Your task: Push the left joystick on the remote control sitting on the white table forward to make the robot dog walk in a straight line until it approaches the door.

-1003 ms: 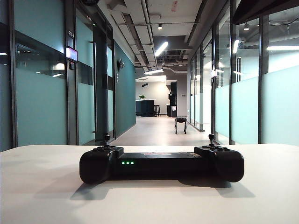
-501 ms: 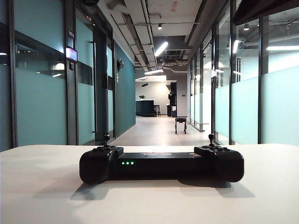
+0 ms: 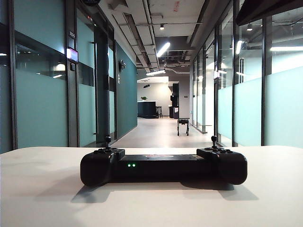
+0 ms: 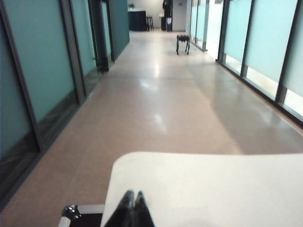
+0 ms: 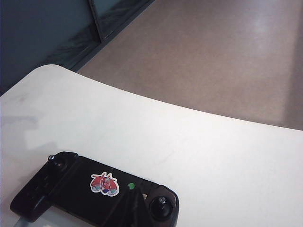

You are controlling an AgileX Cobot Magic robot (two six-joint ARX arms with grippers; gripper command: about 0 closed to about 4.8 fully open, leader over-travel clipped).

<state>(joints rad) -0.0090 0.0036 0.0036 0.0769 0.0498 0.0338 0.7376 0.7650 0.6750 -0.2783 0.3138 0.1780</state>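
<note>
The white table (image 3: 42, 189) spreads broad under me, with the corridor floor (image 4: 156, 94) running away beyond its far edge. The remote control (image 3: 163, 166) lies flat near the middle of the table, long side across, its green lights (image 3: 131, 165) toward the near edge. Far down the corridor, well apart from everything here, the robot dog (image 3: 183, 126) stands small on its four legs, close to the right-hand glass wall.

My left gripper (image 4: 134, 208) hangs over the table near its left edge, fingers pressed together, holding nothing, off to the side of the controller. My right gripper shows its fingers as a dark shape at the top right of the exterior view; I take it to be fully closed, above the controller looking down on it. The left joystick (image 3: 108, 140) stands upright and untouched at the controller's left end.

The risk I see: closed fingertips coming in off-centre could slip off that tiny knob, or shove the whole light controller across the smooth table instead of tilting the stick. A skewed push would veer the dog toward the glass.

No containers are here.
</note>
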